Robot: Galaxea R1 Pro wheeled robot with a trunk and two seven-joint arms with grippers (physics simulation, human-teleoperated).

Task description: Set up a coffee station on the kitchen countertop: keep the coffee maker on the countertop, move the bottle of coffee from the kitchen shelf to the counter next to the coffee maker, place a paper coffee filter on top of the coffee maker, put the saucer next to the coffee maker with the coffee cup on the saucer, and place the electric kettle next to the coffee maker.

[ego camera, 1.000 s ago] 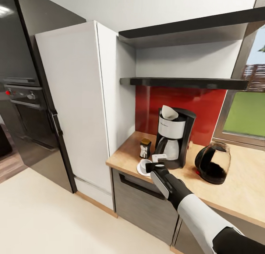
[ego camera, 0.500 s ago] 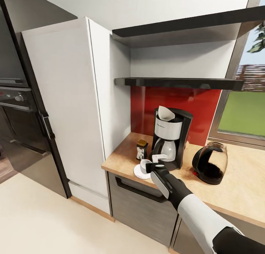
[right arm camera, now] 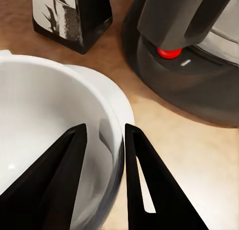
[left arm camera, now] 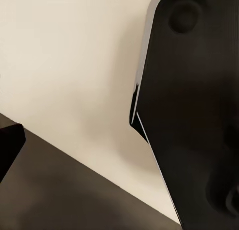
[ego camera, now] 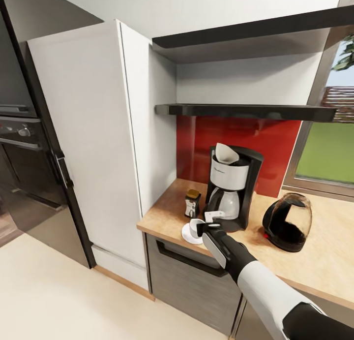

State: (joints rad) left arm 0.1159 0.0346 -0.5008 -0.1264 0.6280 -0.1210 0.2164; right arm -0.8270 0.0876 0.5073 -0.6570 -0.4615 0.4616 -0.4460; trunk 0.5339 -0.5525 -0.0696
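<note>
The right gripper (right arm camera: 102, 150) is at the coffee cup (right arm camera: 45, 140), its fingers (right arm camera: 144, 190) open around the thin wall, one inside and one outside. The cup is sitting over the saucer (ego camera: 188, 233), just short of the coffee maker (ego camera: 233, 185) beyond the fingers. Withdrawing should be done by lifting straight up, so the glossy white bowl is not dragged. The dark bottle of coffee (right arm camera: 74, 15) is standing beyond the cup on matte wood-grain counter (right arm camera: 199, 155).
</note>
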